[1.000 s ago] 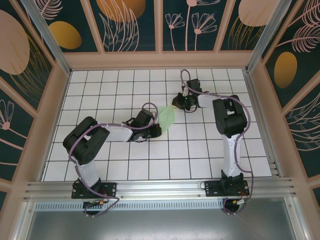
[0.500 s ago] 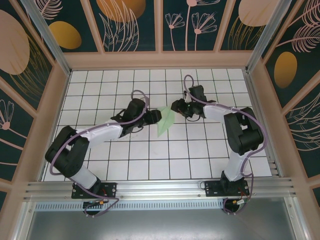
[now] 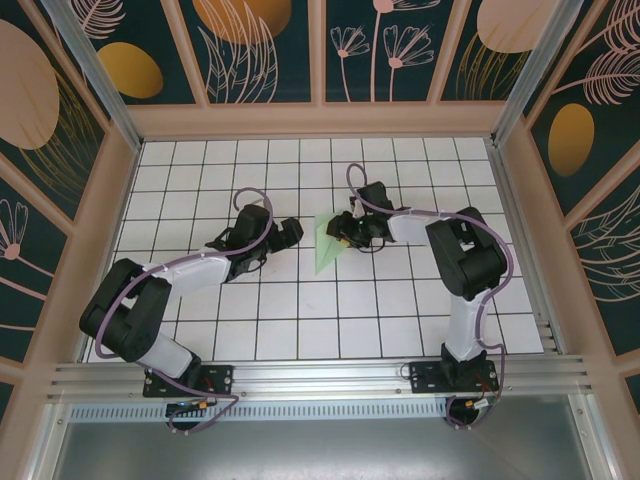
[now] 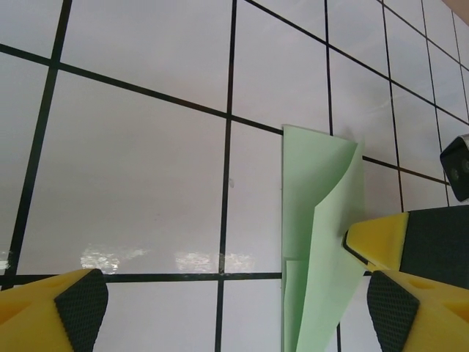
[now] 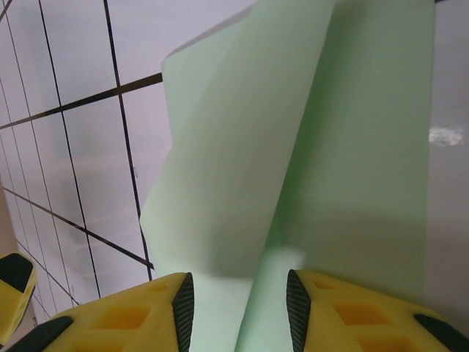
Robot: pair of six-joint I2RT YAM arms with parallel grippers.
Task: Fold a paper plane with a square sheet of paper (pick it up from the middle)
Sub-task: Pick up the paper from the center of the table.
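Left gripper (image 3: 289,232) drawn back leftward since 1 second ago: then clenched at the mint-green paper (image 3: 327,245), now released wide and apart from it. Right gripper (image 5: 236,301) loosened too, jaws part-open astride a raised fold. Paper now a narrow folded wedge on the white tiles (image 3: 200,180), at the right fingertips, tip toward the arms' bases.

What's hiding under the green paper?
The white tiled floor: its black lines run up to the green paper and come out the other side. Anything lying right beneath the paper is covered.
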